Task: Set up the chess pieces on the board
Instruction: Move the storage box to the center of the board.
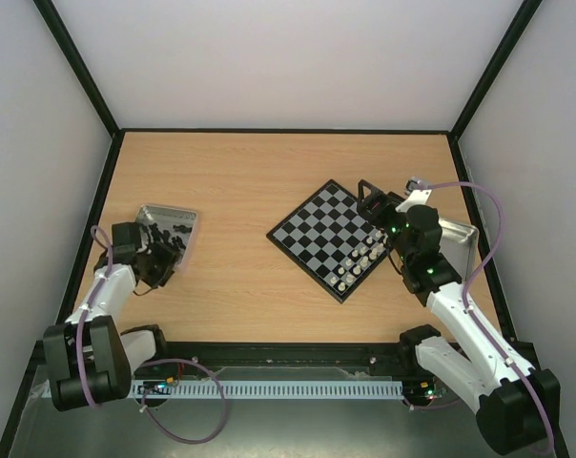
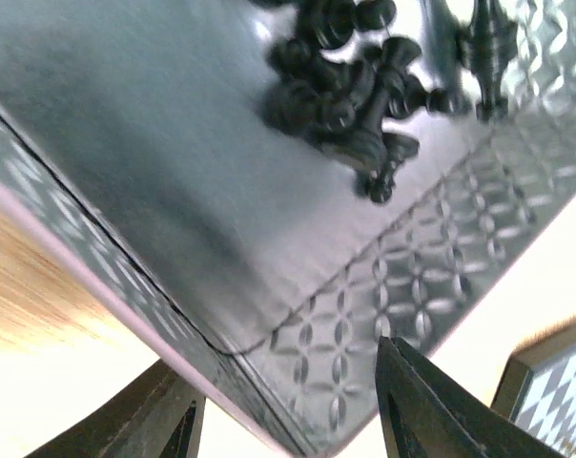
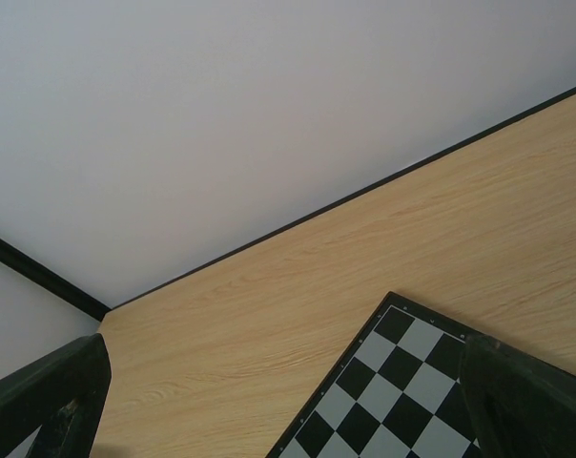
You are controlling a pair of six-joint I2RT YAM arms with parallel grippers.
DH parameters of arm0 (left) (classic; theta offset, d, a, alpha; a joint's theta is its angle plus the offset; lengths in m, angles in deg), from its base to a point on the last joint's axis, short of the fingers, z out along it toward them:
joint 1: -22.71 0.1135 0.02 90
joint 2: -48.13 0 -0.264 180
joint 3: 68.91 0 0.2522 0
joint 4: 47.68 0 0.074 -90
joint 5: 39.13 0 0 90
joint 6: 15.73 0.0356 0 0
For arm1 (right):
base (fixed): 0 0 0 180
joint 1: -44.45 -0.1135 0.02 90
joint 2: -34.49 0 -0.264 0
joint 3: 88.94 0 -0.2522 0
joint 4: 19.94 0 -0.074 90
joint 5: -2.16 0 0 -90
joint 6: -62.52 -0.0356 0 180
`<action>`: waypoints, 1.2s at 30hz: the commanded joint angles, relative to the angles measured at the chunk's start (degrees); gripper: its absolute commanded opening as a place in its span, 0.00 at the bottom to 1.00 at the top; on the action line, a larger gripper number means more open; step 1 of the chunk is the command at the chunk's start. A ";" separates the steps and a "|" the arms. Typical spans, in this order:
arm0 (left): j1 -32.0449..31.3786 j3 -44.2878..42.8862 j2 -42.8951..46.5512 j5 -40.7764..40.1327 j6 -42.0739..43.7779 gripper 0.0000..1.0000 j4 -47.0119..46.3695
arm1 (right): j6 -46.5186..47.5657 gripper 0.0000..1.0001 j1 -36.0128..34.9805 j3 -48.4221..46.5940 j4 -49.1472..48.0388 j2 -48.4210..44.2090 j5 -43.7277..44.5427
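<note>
Chess pieces [image 2: 350, 95] in black are heaped in the left metal tray [image 2: 174, 210]; white ones [image 1: 360, 260] are ranked along the near-right edge of the board [image 1: 312, 229]. Left gripper [image 2: 288, 405] and right gripper [image 3: 288, 382] are held wide, empty. Judged light, hard and slippery, each is best pinched mid-stem.

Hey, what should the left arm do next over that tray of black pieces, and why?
Probably lower the open left gripper onto one of the black pieces heaped in the metal tray and close on it. It holds nothing, and the board shows only white pieces, along one edge.
</note>
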 commanded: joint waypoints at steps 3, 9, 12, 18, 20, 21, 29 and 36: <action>-6.42 0.41 -0.37 2.90 -2.16 0.50 -1.84 | -0.44 0.98 0.15 0.86 -1.69 -0.46 -0.26; -12.14 0.96 -2.31 2.44 -4.31 0.51 -4.10 | -1.98 0.98 0.15 0.84 -1.16 -0.81 -0.23; -15.57 0.67 -2.37 1.60 -5.95 0.51 -4.69 | -2.09 0.98 0.15 0.80 -0.43 -1.13 0.17; -18.70 -2.93 -0.28 -4.41 -5.24 0.60 0.34 | -2.54 0.98 0.15 0.73 -0.29 -1.84 0.31; -18.78 -6.04 0.86 -8.55 -3.13 0.63 3.80 | -2.74 0.99 0.13 0.62 -0.31 -1.89 0.13; -18.76 -7.93 1.25 -10.49 -1.93 0.64 5.29 | -2.87 0.99 0.15 0.58 -0.36 -1.89 -0.04; -18.54 -20.88 -4.79 -25.48 7.01 0.63 11.74 | -3.88 1.00 0.15 0.81 -1.06 -0.31 -1.25; -17.78 -24.11 -13.21 -29.50 9.51 0.57 8.33 | -3.90 0.99 0.15 0.67 -1.42 0.85 -2.25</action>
